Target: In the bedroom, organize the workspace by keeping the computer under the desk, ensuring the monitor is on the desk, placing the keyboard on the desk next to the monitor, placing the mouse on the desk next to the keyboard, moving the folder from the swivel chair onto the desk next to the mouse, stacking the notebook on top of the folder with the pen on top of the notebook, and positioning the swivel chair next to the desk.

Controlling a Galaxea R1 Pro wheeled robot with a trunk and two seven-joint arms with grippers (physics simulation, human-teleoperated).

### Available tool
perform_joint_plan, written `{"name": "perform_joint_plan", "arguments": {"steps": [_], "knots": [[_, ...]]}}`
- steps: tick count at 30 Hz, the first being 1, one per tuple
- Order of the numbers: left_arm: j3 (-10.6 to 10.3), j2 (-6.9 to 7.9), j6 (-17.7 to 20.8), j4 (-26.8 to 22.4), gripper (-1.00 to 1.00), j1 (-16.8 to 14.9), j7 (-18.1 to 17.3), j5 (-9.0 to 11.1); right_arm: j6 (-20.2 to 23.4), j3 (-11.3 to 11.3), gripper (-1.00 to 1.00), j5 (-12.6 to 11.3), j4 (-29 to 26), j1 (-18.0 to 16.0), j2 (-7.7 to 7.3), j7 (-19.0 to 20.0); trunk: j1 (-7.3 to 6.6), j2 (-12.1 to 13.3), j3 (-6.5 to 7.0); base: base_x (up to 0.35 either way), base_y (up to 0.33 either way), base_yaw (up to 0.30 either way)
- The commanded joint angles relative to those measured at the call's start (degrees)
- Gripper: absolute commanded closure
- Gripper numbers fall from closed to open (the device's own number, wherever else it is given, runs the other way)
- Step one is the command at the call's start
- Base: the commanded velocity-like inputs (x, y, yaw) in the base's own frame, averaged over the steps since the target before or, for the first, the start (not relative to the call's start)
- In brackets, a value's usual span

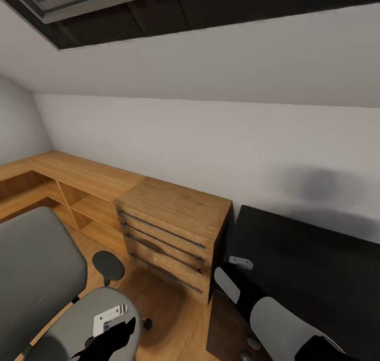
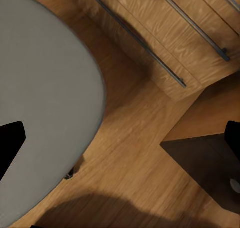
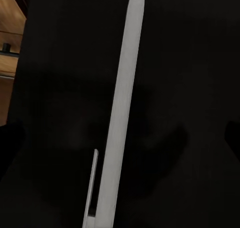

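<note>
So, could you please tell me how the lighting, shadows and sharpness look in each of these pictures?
Head view: even, soft light, wide-angle bending of the wall lines, and a blurry grey shadow patch on the white wall above the desk. Left wrist view: a dark soft shadow across the wooden floor, beside the swivel chair. Right wrist view: very dark, with only a pale strip standing out.

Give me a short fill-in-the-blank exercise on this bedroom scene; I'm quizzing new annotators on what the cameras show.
1. The wooden dresser stands directly against the ____ end of the black desk, as the head view shows it.
2. The dresser's drawer fronts carry long ____ handles.
3. The swivel chair has ____ upholstery.
4. The floor between chair and dresser is made of ____.

Missing words: left; bar; grey; wood
</note>
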Motion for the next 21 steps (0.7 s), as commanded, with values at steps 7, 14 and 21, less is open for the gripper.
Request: {"name": "perform_joint_plan", "arguments": {"steps": [7, 14, 21], "knots": [[0.0, -0.01, 0.1, -0.1, -1.0, 0.0, 0.5, 0.6, 0.4, 0.4, -1.0, -0.3, -0.1, -0.1, -0.05, -0.4, 0.67, -1.2, -0.59, 0.0, 0.0, 0.0], [0.0, -0.01, 0.1, -0.1, -1.0, 0.0, 0.5, 0.6, 0.4, 0.5, -1.0, -0.3, -0.2, -0.1, -0.05, -0.4, 0.67, -1.2, -0.59, 0.0, 0.0, 0.0], [0.0, -0.03, 0.2, -0.1, -1.0, 0.0, 0.5, 0.7, 0.4, 0.6, -1.0, -0.3, -0.3, -0.1, -0.15, -0.4, 0.89, -1.6, -0.77, 0.0, 0.0, 0.0]]}}
